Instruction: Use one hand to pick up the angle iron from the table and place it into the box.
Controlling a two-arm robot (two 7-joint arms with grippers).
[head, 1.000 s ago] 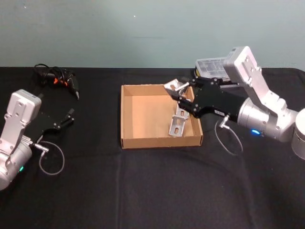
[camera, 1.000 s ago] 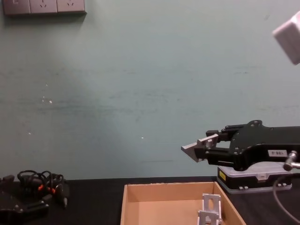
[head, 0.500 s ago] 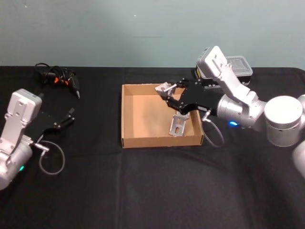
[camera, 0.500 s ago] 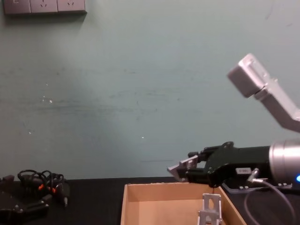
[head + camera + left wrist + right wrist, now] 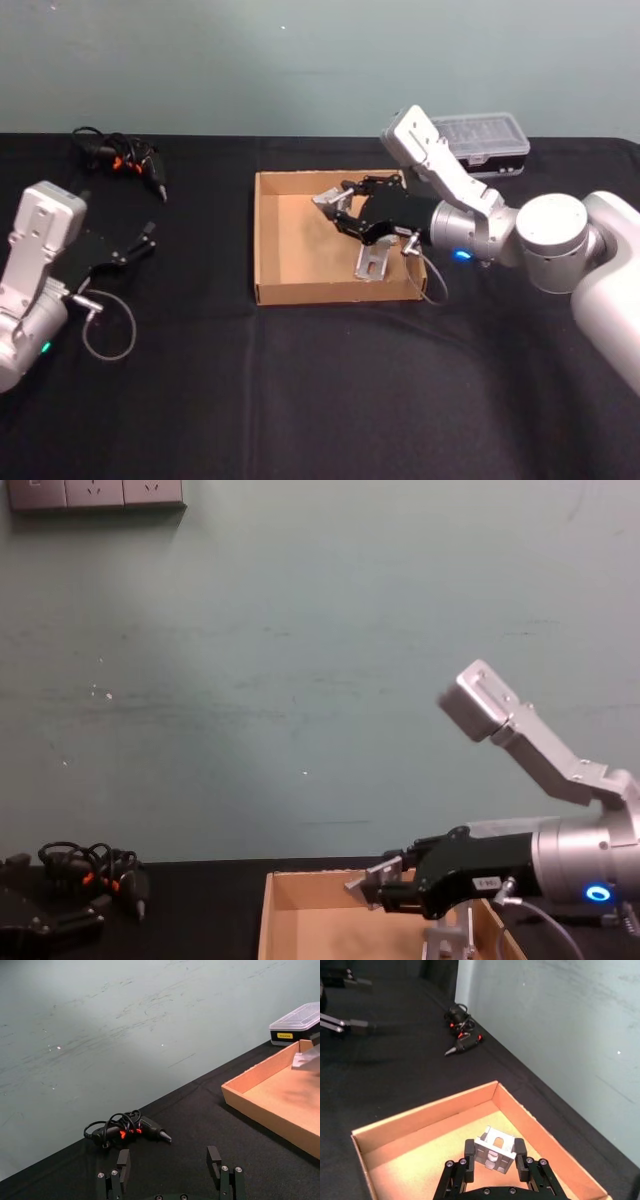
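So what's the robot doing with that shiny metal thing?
The right end effector is holding a silver angle iron between its fingers, just above the floor of the cardboard box, ready to set it down. Another angle iron already leans against the box's right-hand wall. The left end effector is open and parked over the black table, off to the robot's left. A black and orange tool and a plastic case with a clear lid sit at the back.
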